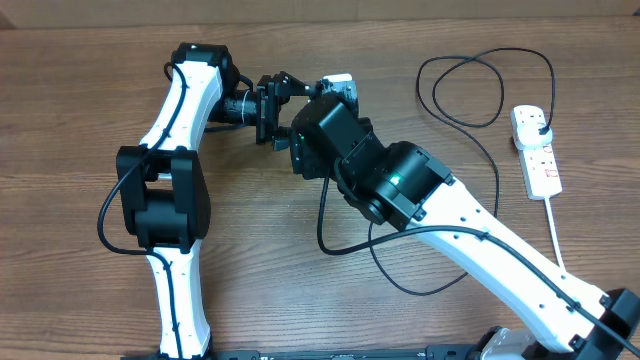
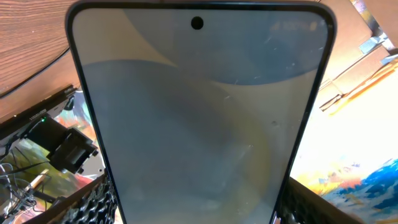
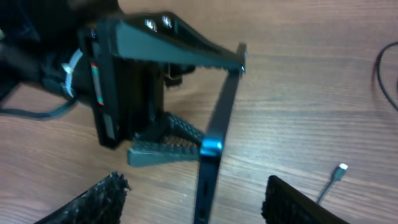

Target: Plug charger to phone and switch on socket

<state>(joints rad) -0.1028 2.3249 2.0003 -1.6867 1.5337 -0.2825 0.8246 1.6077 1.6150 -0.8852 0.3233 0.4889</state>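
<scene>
The phone fills the left wrist view, screen lit pale grey. My left gripper is shut on it, one ridged finger on each long side. In the right wrist view the phone stands edge-on above the table between the left gripper's fingers. My right gripper is open, and its fingers stand clear of the phone's near end on both sides. The charger's connector tip lies loose on the table. From above, the charger cable loops to a white plug in the socket.
Both arms meet at the back middle of the wooden table, the right arm's wrist covering its own fingers from above. More black cable curls under the right arm. The socket's white cord runs toward the front right.
</scene>
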